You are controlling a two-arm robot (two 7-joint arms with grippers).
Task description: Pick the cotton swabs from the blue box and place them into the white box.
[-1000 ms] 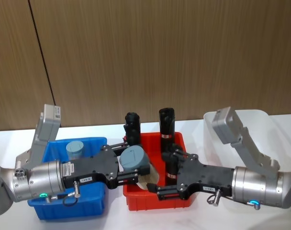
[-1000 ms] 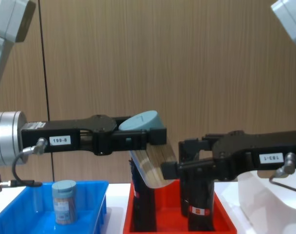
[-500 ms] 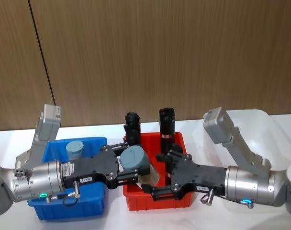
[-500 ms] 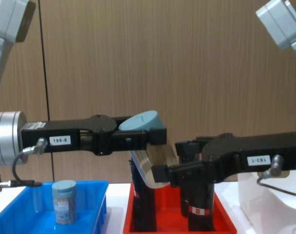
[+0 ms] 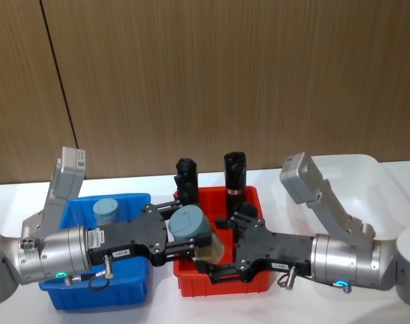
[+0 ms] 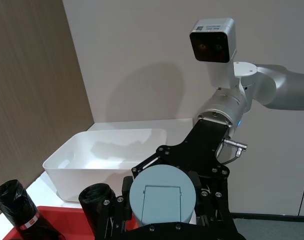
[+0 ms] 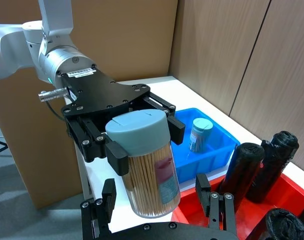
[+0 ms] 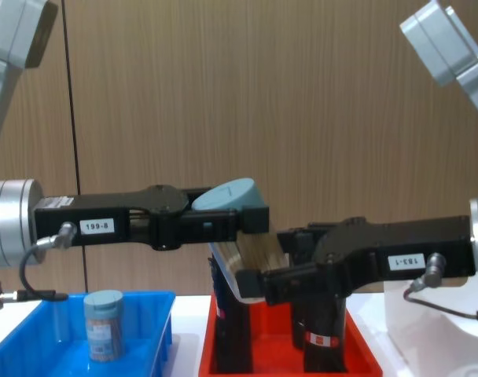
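Left gripper (image 7: 145, 143) clamps jar (image 7: 142, 170), right (image 7: 156, 186) seemingly flanking

Bright, even indoor light; soft shadows on wall (image 6: 137, 90) and inside white box (image 6: 74, 177).

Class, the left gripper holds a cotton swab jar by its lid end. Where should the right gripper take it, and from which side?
Likely the clear lower body of the cotton swab jar, approached from the robot's right. The left gripper clamps the lid end, while the round body hangs free, tilted toward the open right gripper.
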